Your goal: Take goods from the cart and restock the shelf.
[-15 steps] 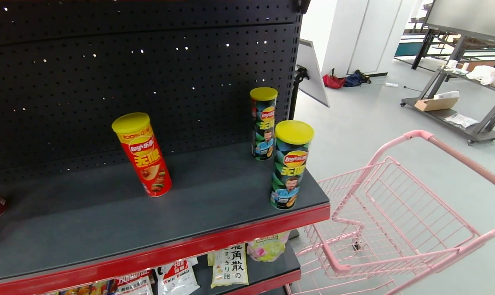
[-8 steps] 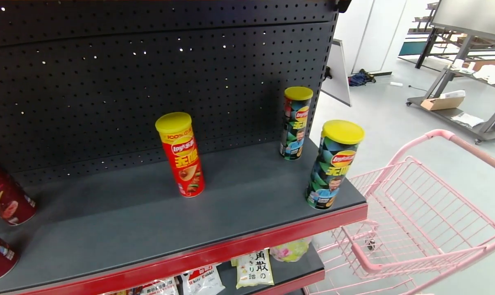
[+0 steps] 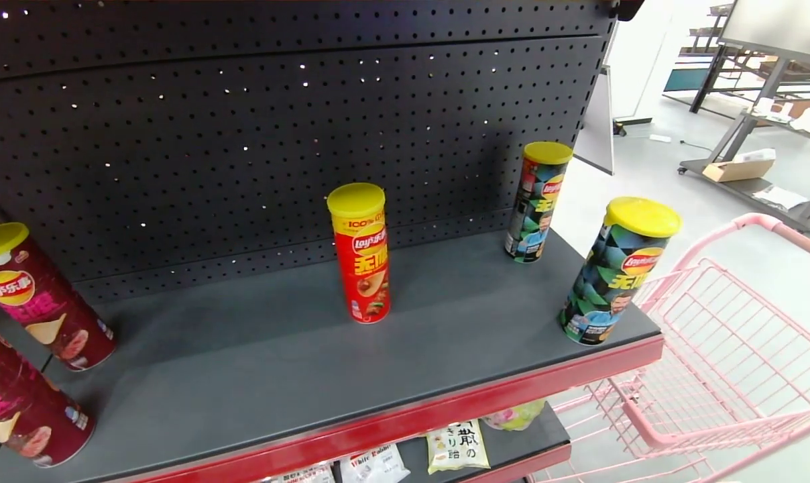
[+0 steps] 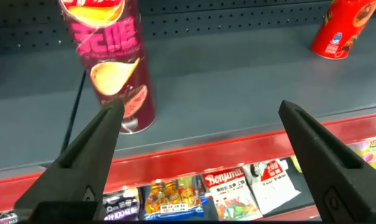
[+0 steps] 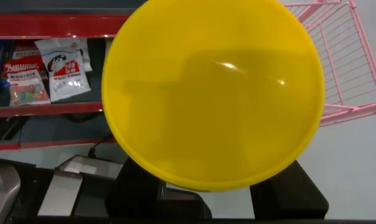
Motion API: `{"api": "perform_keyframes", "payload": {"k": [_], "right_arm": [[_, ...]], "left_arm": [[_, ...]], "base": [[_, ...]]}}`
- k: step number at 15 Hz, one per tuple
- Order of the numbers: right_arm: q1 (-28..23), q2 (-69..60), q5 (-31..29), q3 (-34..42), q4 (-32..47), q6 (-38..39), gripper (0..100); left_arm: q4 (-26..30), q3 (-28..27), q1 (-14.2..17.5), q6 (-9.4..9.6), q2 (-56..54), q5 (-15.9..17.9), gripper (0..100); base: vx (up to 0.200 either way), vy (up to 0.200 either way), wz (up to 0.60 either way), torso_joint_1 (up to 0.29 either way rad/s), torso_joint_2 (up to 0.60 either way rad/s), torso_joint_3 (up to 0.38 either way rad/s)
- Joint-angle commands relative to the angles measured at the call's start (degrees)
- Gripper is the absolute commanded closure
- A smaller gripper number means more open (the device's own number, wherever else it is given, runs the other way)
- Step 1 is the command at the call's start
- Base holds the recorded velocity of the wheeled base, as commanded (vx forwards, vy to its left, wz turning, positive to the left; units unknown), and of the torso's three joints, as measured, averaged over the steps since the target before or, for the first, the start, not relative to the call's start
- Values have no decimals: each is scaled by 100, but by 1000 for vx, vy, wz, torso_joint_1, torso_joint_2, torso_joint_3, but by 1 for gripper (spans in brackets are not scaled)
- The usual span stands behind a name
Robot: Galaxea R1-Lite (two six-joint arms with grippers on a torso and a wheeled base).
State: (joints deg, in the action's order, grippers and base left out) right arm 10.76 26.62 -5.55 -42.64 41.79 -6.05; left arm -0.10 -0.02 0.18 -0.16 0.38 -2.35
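The dark shelf (image 3: 277, 362) carries a red chip can (image 3: 363, 261) in the middle. Two green chip cans stand at the right end, one at the back (image 3: 538, 201) and one at the front corner (image 3: 616, 275). Two maroon cans (image 3: 39, 302) (image 3: 16, 409) stand at the left end. In the left wrist view my left gripper (image 4: 200, 109) is open in front of the shelf edge, with a maroon can (image 4: 113, 62) just beyond one finger and the red can (image 4: 340, 28) farther off. My right gripper (image 5: 213, 193) is shut on a chip can whose yellow lid (image 5: 213, 93) faces the camera.
The pink wire cart (image 3: 727, 349) stands right of the shelf, its basket (image 5: 356, 62) also beside the held can. Snack bags (image 3: 455, 446) (image 4: 238, 190) (image 5: 63, 62) lie on the lower shelf behind a red front strip. A perforated back panel (image 3: 277, 121) closes the shelf's rear.
I have moved left along the shelf, so the whole picture slid right and the maroon cans came into view. The cans on the shelf have not moved.
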Motion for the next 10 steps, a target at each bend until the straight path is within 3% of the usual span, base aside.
{"api": "perform_keyframes", "payload": {"k": [1,10], "right_arm": [[-4,-96,1,54,-4,-72,100],[-4,-201,1,142,-4,-204,100]], "left_arm": [[1,2,-1,-2,-3,-2,0],[1,2,-1,-2,-3,-2,0]], "base": [[0,0,0,0,0,0],[0,0,0,0,0,0]]}}
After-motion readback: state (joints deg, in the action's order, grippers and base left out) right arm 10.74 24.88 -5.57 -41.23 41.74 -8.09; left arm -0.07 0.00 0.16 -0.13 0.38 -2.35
